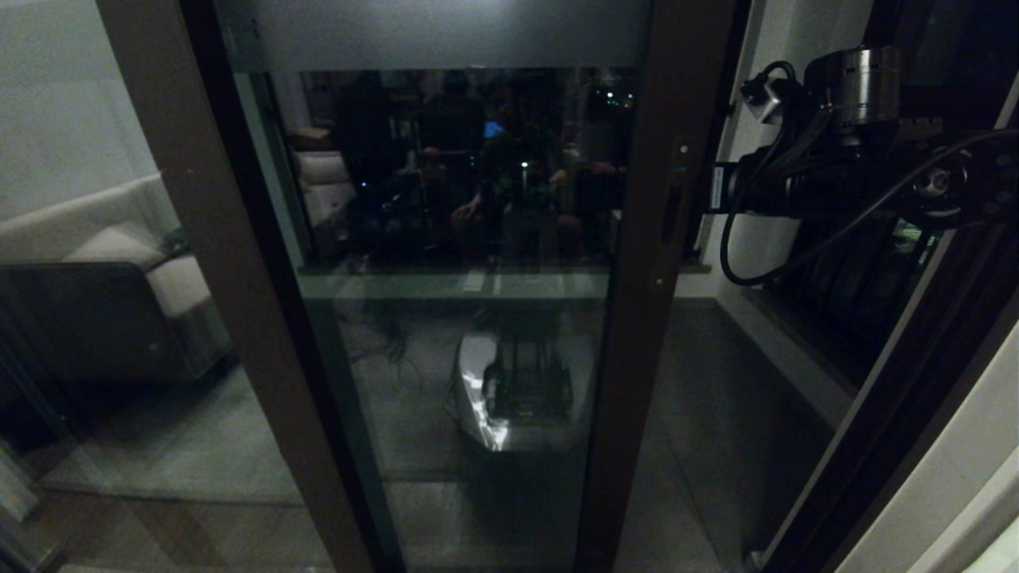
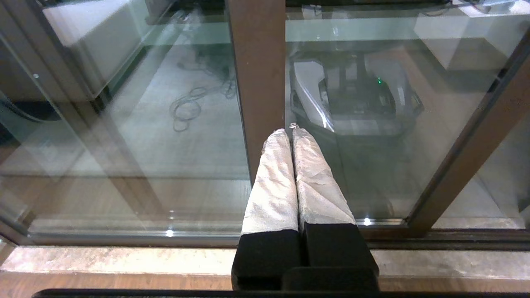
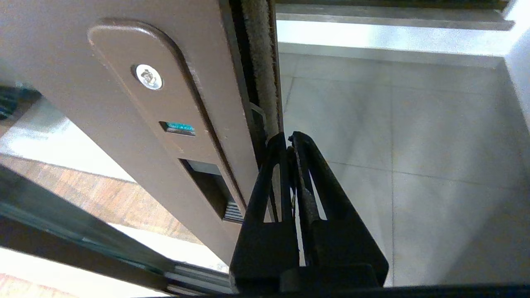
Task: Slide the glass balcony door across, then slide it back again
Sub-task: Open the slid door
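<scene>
The glass balcony door (image 1: pixel 478 239) fills the middle of the head view, with dark glass in a brown frame and a frosted band on top. Its edge stile (image 1: pixel 649 239) carries the narrow handle slot (image 1: pixel 674 211). An open gap lies to the right of the stile. My right arm (image 1: pixel 796 191) reaches in from the right to that stile's edge. In the right wrist view my right gripper (image 3: pixel 290 138) is shut, with its tips against the door's edge seal, beside the handle slot (image 3: pixel 207 188). My left gripper (image 2: pixel 290 130), with white-wrapped fingers, is shut and empty, pointing at a brown stile (image 2: pixel 258 82) low on the glass.
A pale sofa (image 1: pixel 119 263) shows through the left pane. A black-framed side window (image 1: pixel 860 302) and a white wall (image 1: pixel 955 477) stand on the right. Grey balcony tiles (image 3: pixel 414 145) lie beyond the gap. The floor track (image 2: pixel 124 240) and a stone sill (image 2: pixel 103 260) run below the glass.
</scene>
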{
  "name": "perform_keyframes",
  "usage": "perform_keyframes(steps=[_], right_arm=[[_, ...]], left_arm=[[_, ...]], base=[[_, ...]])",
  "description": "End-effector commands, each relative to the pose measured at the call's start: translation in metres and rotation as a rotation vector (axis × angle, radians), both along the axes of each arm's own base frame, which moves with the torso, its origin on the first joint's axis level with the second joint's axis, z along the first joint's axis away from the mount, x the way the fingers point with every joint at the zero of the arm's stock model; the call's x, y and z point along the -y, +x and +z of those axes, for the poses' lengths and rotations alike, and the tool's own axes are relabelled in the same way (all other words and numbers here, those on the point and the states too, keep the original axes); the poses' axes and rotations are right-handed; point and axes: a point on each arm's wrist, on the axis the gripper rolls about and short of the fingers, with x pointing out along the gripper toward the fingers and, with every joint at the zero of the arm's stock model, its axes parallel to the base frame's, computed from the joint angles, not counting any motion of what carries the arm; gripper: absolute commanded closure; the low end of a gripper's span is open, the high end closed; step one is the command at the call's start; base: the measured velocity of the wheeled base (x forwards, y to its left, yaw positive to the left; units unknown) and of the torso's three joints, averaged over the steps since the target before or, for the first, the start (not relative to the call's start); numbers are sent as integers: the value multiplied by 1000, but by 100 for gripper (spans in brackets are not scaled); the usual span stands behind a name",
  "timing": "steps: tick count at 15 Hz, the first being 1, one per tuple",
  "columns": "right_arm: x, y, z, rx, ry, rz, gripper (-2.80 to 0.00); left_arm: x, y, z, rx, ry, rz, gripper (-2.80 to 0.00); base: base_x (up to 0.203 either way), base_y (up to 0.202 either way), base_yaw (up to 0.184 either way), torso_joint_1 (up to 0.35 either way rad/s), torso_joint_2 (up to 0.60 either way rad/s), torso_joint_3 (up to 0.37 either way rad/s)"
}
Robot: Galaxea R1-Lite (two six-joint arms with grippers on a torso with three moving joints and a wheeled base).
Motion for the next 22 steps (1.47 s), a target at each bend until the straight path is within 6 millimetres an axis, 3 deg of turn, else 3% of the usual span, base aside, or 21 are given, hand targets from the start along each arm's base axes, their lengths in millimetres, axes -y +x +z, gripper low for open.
perform_keyframes(steps=[1,10,22], right_arm=[[-5,1,-1,1,1,11,0],[-44,1,-1,22,-13,39,0],[-81,-5,-6,17,-17,123,0]], left_arm=[[0,0,0,-2,1,0,0],[0,0,0,-3,1,0,0],[0,0,0,-3,1,0,0]], base=[[0,0,0,0,0,0],[0,0,0,0,0,0],[0,0,0,0,0,0]])
